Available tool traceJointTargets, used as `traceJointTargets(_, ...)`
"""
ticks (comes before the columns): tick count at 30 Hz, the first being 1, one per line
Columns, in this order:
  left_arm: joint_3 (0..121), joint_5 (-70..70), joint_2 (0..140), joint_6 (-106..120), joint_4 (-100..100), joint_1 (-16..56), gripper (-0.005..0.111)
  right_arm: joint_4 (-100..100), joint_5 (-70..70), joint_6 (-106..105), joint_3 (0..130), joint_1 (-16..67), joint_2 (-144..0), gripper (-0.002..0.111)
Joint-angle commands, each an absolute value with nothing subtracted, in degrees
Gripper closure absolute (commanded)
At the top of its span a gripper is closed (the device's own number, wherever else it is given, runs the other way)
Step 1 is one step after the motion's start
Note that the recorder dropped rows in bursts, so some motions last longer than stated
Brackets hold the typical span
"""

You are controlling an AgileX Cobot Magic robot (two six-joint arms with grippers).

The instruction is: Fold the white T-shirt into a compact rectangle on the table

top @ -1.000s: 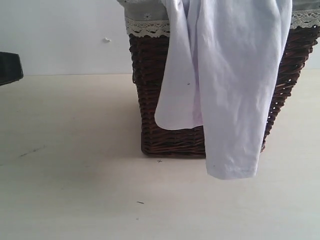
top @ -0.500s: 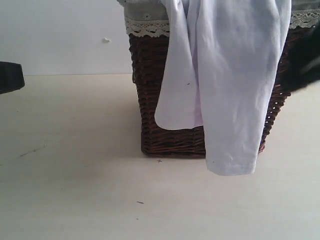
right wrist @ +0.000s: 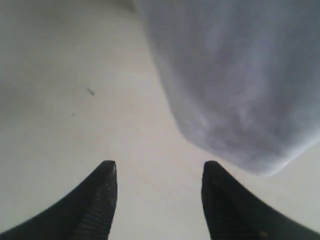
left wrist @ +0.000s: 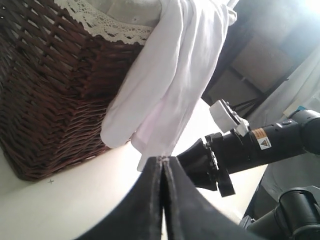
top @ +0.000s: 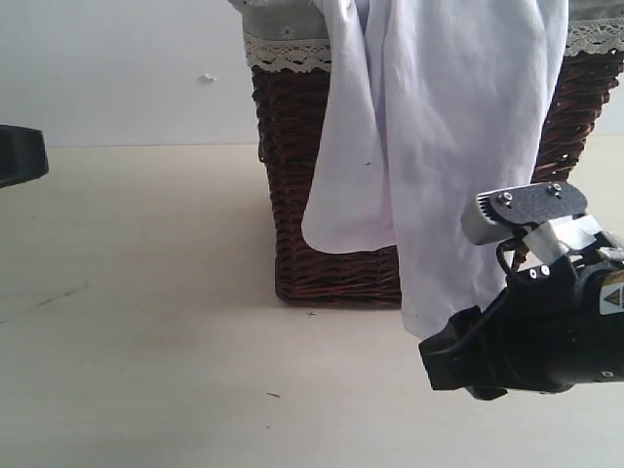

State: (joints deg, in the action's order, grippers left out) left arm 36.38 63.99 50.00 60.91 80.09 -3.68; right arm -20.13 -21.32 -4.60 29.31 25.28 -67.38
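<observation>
The white T-shirt (top: 458, 146) hangs over the front rim of the dark wicker basket (top: 292, 195), and its lowest flap reaches down to just above the table (top: 146, 341). My right gripper (right wrist: 158, 167) is open with nothing between its fingers, low over the table, and the shirt's hanging hem (right wrist: 235, 90) is just ahead of it. The right arm (top: 526, 336) covers that hem in the exterior view. My left gripper (left wrist: 162, 159) is shut and empty, pointing at the hanging shirt (left wrist: 175, 75) from a distance. The shirt's red band and collar are hidden.
The basket has a grey liner with a lace edge (top: 288, 51) and stands on the table against a white wall (top: 117, 68). A dark part of the left arm (top: 19, 154) shows at the left edge. Faint scuff marks (top: 58, 295) dot the table.
The right arm has come into the exterior view from the right and dropped low in front of the shirt's hanging hem. The dark part of the left arm stays at the left edge.
</observation>
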Motion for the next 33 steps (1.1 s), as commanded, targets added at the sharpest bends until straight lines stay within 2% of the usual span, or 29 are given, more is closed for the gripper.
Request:
traceJointTargets(1,36.8,63.9,50.0,59.5,78.6,-3.3,0.107,-5.9,-18.2,8.9,29.0,25.3,-68.8,0.054)
traceJointTargets(8,36.8,62.7,50.0,59.5,78.6,-3.3,0.107,14.4,-21.8,25.7,29.0,25.3,-68.7,0.042)
traceJointTargets(16,36.8,62.6,50.0,59.5,78.6,-3.3,0.107,17.3,-7.3,24.3,29.0,25.3,-70.5,0.039)
traceJointTargets(17,36.8,62.6,50.0,59.5,78.6,-3.3,0.107,17.8,-5.6,24.0,29.0,25.3,-71.2,0.041)
traceJointTargets(19,36.8,62.6,50.0,59.5,78.6,-3.3,0.107,18.3,-2.9,23.0,29.3,25.3,-73.1,0.054)
traceJointTargets(20,36.8,62.6,50.0,59.5,78.6,-3.3,0.107,18.6,-2.8,21.8,29.6,25.3,-73.9,0.063)
traceJointTargets(21,36.8,62.6,50.0,59.5,78.6,-3.3,0.107,18.9,-3.0,20.3,30.4,25.3,-74.9,0.078)
traceJointTargets(23,36.8,62.6,50.0,59.5,78.6,-3.3,0.107,18.9,-4.3,19.1,32.2,25.3,-75.5,0.101)
traceJointTargets(24,36.8,62.6,50.0,59.5,78.6,-3.3,0.107,18.9,-5.7,19.1,33.6,25.3,-75.4,0.107)
traceJointTargets(30,36.8,62.6,50.0,59.5,78.6,-3.3,0.107,22.0,-19.7,19.2,44.5,25.3,-65.3,0.108)
traceJointTargets(33,36.8,62.6,50.0,59.7,78.5,-3.3,0.107,27.6,-22.4,19.6,52.3,25.3,-57.7,0.108)
